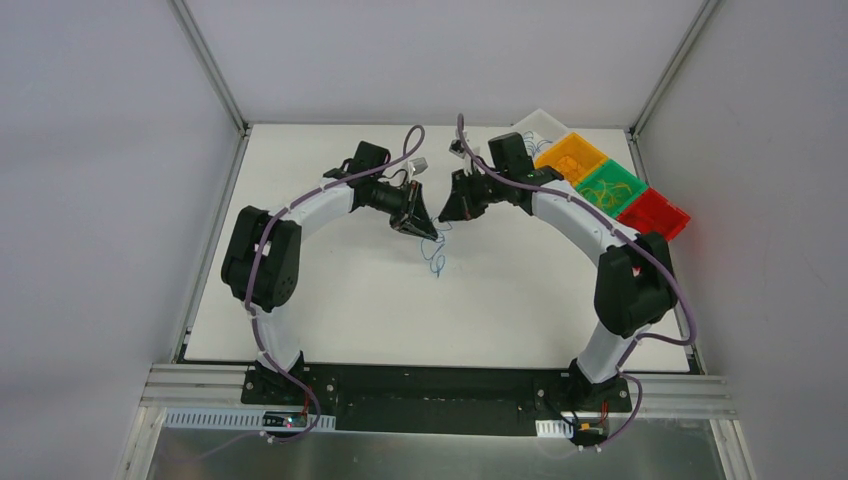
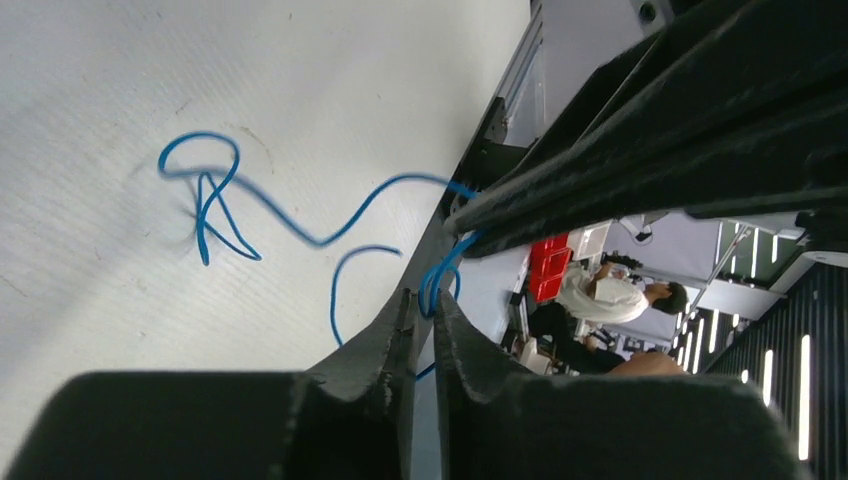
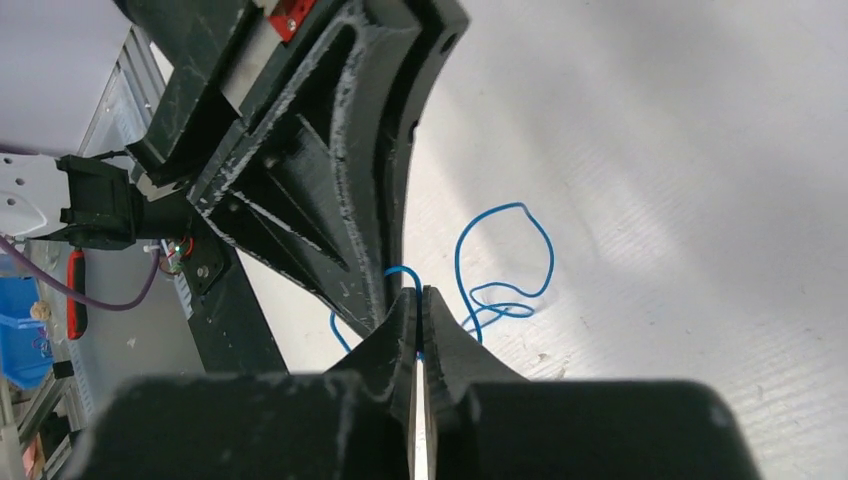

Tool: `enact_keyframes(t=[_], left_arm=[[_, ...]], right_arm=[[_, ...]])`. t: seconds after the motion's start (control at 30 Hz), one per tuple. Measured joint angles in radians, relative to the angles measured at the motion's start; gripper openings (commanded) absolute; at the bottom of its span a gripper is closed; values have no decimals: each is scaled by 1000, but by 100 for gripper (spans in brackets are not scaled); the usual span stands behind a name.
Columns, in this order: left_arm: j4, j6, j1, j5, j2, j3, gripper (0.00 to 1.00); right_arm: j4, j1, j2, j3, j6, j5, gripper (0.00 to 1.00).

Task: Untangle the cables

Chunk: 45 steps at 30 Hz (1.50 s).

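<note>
A thin blue cable (image 1: 436, 258) trails in loose curls from the two grippers down onto the white table (image 1: 330, 300). My left gripper (image 1: 425, 230) and right gripper (image 1: 444, 214) meet tip to tip above it, near the table's middle. In the left wrist view the left gripper (image 2: 423, 298) stands nearly closed, with loops of the blue cable (image 2: 318, 242) threaded through its narrow gap. In the right wrist view the right gripper (image 3: 419, 293) is shut on the blue cable (image 3: 510, 206), which arches out of its tips. No other cable colours show on the table.
Orange (image 1: 572, 157), green (image 1: 610, 186) and red (image 1: 655, 212) bins sit in a row at the table's back right, with a white container (image 1: 540, 125) behind them. The green bin holds thin yellowish wires. Metal frame posts stand at the back corners.
</note>
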Motion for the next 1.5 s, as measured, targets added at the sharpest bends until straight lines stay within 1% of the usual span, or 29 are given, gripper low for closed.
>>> enact_keyframes(t=[0.13, 0.17, 0.2, 0.3, 0.37, 0.63, 0.83, 1.13, 1.17, 1.2, 1.23, 1.27, 1.3, 1.37, 1.43, 1.5], left_arm=[[2, 1, 2, -1, -11, -26, 38], [0, -1, 7, -3, -18, -39, 42], [0, 2, 10, -4, -24, -48, 47], [-2, 1, 37, -9, -48, -82, 56], [-4, 2, 66, -13, -64, -101, 59], [-27, 27, 172, -41, -78, -123, 61], [-61, 64, 178, -59, -78, -123, 61], [-122, 135, 184, -66, -78, -122, 61], [-132, 145, 185, -69, -78, -122, 61], [-142, 154, 185, -72, -78, -122, 62], [-150, 164, 190, -78, -78, -122, 62], [-160, 177, 192, -86, -78, -122, 63], [-171, 188, 197, -90, -78, -122, 65], [-195, 210, 205, -100, -78, -122, 71], [-218, 233, 219, -118, -78, -122, 80], [-245, 255, 235, -145, -78, -121, 97]], right_arm=[[-2, -53, -10, 5, 12, 10, 0], [-5, -78, -11, 16, 19, 16, 0], [-5, -99, -12, 28, 22, 23, 0], [-7, -175, -13, 99, 35, 55, 0], [0, -218, -13, 156, 43, 84, 0], [61, -348, 19, 425, 53, 204, 0], [118, -425, 169, 642, 43, 270, 0], [195, -486, 400, 694, -17, 350, 0], [203, -487, 422, 694, -25, 356, 7], [214, -488, 440, 694, -33, 362, 23], [221, -488, 458, 694, -41, 367, 35], [224, -488, 471, 694, -44, 370, 46], [223, -488, 484, 694, -56, 373, 54], [215, -488, 498, 694, -69, 374, 60], [204, -488, 496, 688, -82, 373, 68], [201, -490, 469, 664, -90, 372, 77]])
